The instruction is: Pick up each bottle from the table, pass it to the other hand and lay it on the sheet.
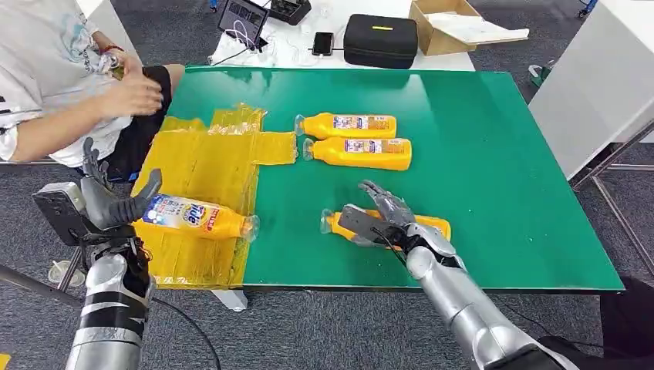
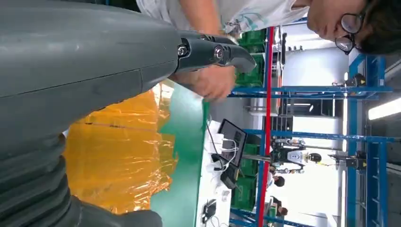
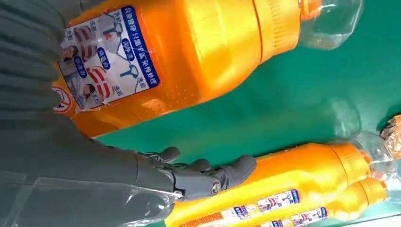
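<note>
Grey carpet floor [image 1: 324, 331]. Green-topped bench [image 1: 493, 154]; white table [image 1: 308, 46] behind it carrying black case [image 1: 380, 40], cardboard box [image 1: 447, 27], tablet [image 1: 243, 17]. Blue metal racking [image 2: 359, 90] beyond. Bright ceiling light [image 2: 384, 109].

Left arm enters at 7 o'clock, forearm upright; left hand [image 1: 108, 202] raised, thumb extended toward 2 o'clock, fingers [image 2: 213, 51] apart and holding nothing. Right arm enters at 5 o'clock, angled toward 11 o'clock; right hand [image 1: 378, 216] palm down, fingers [image 3: 208, 175] spread, hanging low with nothing gripped.
</note>
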